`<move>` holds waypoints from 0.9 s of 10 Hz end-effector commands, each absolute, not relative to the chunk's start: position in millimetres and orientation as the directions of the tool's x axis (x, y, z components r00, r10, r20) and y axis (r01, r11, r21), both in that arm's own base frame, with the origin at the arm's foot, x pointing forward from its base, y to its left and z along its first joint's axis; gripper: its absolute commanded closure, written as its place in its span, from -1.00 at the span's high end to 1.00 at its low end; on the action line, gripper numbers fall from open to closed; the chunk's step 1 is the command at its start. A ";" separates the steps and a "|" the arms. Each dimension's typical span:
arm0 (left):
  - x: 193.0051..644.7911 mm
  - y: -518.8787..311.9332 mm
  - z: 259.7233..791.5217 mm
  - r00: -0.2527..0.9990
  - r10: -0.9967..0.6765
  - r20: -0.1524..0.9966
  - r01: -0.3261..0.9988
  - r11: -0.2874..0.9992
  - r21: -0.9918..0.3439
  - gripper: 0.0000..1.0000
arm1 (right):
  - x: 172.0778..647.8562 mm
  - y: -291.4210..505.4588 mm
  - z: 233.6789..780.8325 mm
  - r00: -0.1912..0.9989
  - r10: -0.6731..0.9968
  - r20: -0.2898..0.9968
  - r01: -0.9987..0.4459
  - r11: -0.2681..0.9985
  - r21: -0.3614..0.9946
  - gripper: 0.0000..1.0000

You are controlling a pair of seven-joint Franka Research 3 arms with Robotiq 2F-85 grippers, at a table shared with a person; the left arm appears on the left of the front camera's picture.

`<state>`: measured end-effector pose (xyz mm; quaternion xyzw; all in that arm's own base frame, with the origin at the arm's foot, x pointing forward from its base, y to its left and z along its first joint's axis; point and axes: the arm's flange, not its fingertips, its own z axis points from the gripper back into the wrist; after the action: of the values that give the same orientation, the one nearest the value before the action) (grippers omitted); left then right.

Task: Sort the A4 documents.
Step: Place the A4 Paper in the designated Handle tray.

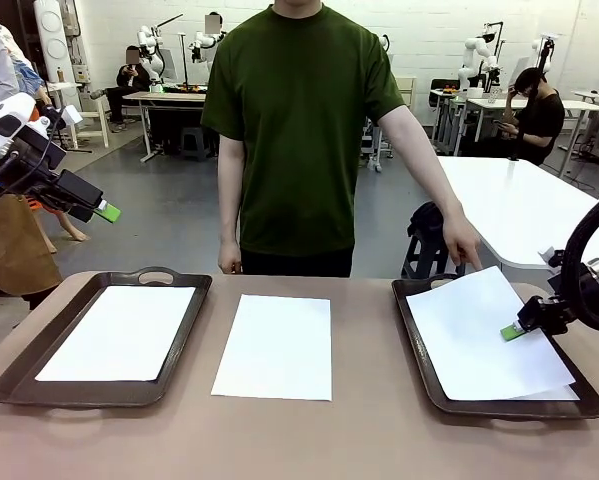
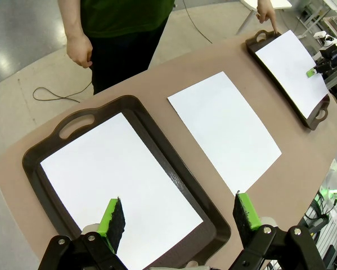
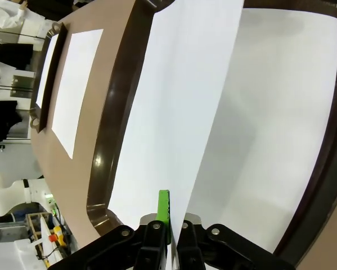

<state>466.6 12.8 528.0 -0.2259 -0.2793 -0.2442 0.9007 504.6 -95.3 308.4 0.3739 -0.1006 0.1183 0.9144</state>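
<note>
Right tool is clamped on the near-right edge of the top sheet, its green pads pinched together on the paper with no gap showing in the right wrist view. That sheet lies skewed over the right tray, its far corner reaching past the rim, and the gripped side stands slightly off the lower sheet, which lies flat in the tray. An edge pinch looks like the only workable hold on paper this thin, and the slight lift probably keeps the two sheets from dragging on each other. A person's hand points down at the tray's far edge, a fingertip at or just above the paper's corner; I cannot tell whether it touches. The right arm comes in low from the side, wrist turned so the fingers slant down toward the bench. Left tool stands wide apart and holds nothing. Its arm is raised well above the bench and tilted downward, so its camera looks over the left tray, where one sheet lies flat and square. Between the trays a middle sheet rests directly on the bench, well clear of both rims, likely yet to be sorted. My guess is the left arm waits high to stay out of the way.
</note>
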 end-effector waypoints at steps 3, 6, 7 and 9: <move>466.6 12.9 528.6 0.721 -0.315 0.617 0.564 0.784 -0.259 1.00 | 504.2 -90.2 317.1 0.959 0.141 0.246 -0.268 0.734 0.624 -0.51; 466.6 12.9 528.6 0.721 -0.315 0.617 0.564 0.784 -0.259 1.00 | 500.3 -85.4 338.8 0.939 0.192 0.286 -0.317 0.802 0.506 0.26; 466.6 12.9 528.6 0.721 -0.315 0.617 0.564 0.784 -0.259 1.00 | 500.6 -86.1 344.4 0.936 0.204 0.287 -0.322 0.826 0.463 -0.11; 466.6 12.9 528.6 0.721 -0.315 0.617 0.564 0.784 -0.259 1.00 | 502.2 -91.4 356.7 0.931 0.215 0.294 -0.323 0.861 0.394 0.29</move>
<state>466.6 12.8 528.0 -0.2259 -0.2793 -0.2442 0.9007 510.1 -95.4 356.9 0.2517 -0.1246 0.1513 0.9478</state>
